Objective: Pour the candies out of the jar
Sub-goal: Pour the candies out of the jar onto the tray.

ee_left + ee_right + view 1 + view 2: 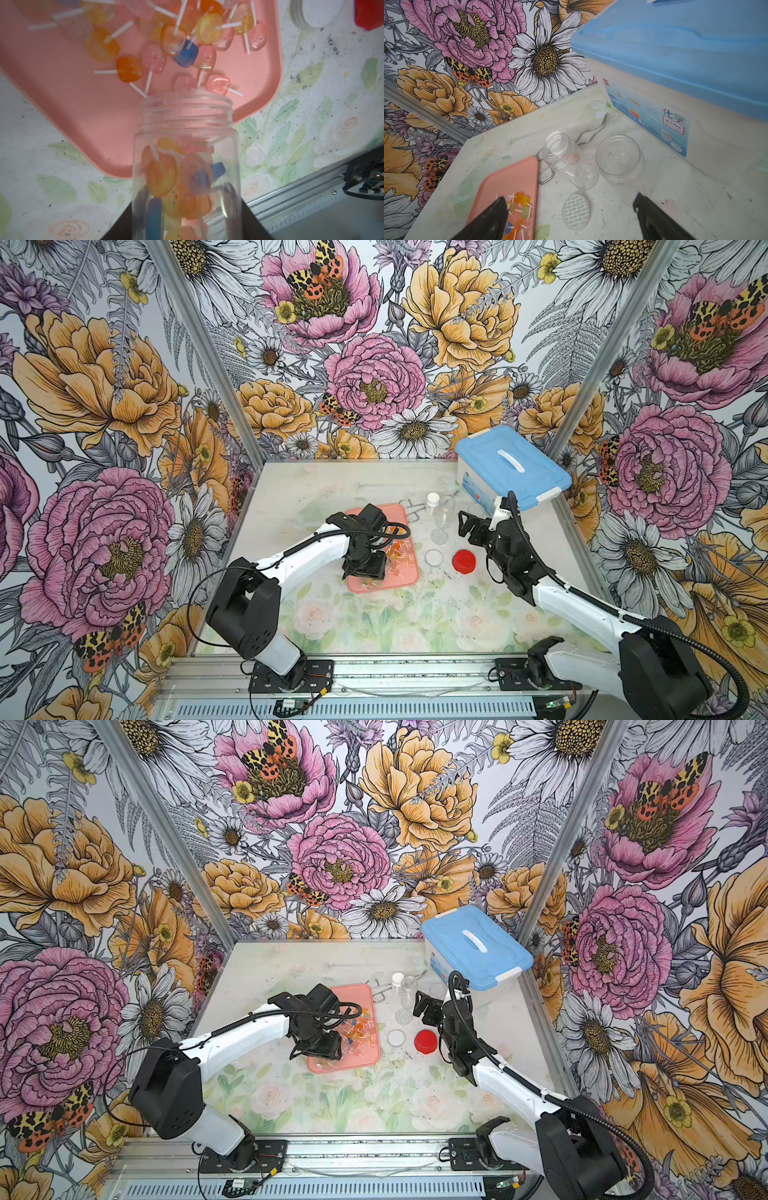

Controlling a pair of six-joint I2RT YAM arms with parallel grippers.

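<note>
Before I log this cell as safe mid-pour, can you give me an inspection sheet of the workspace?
Surface: floral-print table, dark specks scattered.
Job's things: clear jar tilted over the pink tray; candies partly on the tray, more inside the jar.
Clutter: red lid, white-lined lid, patterned disc, wide clear jar, narrow clear jar, metal tongs, blue-lidded box.
Grippers: left gripper shut on jar; right gripper open, empty.
Cables: black hoses run along both arms; the left one loops above the tray.
Surroundings: flowered walls, metal rail in front.
</note>
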